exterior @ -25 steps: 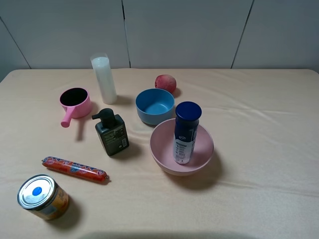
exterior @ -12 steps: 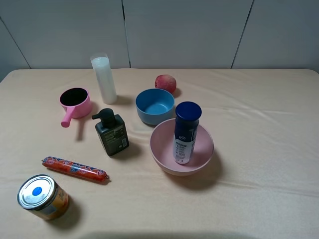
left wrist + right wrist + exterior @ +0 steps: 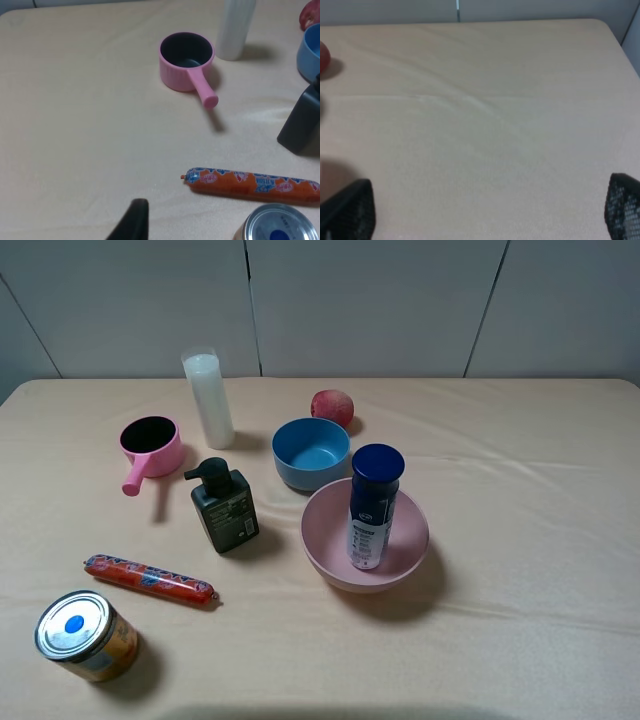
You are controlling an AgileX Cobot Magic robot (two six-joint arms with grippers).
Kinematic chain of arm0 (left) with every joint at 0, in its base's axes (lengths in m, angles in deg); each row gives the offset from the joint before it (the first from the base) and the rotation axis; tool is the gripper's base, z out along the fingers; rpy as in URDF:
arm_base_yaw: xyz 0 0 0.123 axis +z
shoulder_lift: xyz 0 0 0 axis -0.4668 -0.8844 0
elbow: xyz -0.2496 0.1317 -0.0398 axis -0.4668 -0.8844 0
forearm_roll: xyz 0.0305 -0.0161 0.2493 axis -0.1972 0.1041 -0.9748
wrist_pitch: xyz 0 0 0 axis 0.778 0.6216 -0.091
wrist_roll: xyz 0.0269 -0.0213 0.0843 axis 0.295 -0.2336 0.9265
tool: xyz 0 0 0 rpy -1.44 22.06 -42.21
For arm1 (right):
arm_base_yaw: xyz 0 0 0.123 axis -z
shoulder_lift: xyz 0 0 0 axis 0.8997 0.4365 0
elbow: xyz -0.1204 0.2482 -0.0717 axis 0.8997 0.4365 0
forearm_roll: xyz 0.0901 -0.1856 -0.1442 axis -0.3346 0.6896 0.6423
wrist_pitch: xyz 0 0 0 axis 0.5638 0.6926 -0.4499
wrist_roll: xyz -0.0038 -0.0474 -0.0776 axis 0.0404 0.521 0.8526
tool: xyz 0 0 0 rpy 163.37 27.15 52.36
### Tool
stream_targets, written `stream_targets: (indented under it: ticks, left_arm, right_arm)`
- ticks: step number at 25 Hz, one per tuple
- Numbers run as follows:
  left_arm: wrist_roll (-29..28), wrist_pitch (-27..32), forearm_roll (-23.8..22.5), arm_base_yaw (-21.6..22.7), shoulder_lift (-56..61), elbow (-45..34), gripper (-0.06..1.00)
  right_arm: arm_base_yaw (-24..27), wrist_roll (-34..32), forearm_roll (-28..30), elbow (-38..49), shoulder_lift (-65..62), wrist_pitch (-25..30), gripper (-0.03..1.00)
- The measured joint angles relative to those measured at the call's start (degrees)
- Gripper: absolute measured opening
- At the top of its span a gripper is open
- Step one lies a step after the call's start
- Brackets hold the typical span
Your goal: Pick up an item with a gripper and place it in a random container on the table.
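The tall bottle [image 3: 373, 506] with a dark blue cap and white printed label stands upright inside the large pale pink bowl [image 3: 322, 540] near the middle of the beige cloth table [image 3: 520, 540]. No arm or gripper shows in the exterior high view. In the right wrist view my right gripper [image 3: 485, 210] is open and empty, its two black fingertips far apart over bare cloth. In the left wrist view only one black finger [image 3: 134, 222] of my left gripper shows, low over the cloth and holding nothing that I can see.
A blue bowl [image 3: 311, 452], a red apple [image 3: 332, 406], a milky white cylinder [image 3: 208, 398], a small pink handled pot [image 3: 150, 448], a dark green pump bottle [image 3: 224, 505], a red sausage [image 3: 150, 579] and a tin can [image 3: 86, 635] stand on the left half.
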Motion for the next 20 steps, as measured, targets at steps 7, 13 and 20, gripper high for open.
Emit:
stream_targets:
  ticks: [7, 13, 20]
  left_arm:
    - [0.0, 0.0, 0.0, 0.0, 0.0, 0.0, 1.0]
    - [0.0, 0.0, 0.0, 0.0, 0.0, 0.0, 1.0]
    - [0.0, 0.0, 0.0, 0.0, 0.0, 0.0, 1.0]
  right_arm:
    - [0.0, 0.0, 0.0, 0.0, -0.05, 0.0, 0.69]
    - [0.0, 0.0, 0.0, 0.0, -0.05, 0.0, 0.69]
    - [0.0, 0.0, 0.0, 0.0, -0.05, 0.0, 0.69]
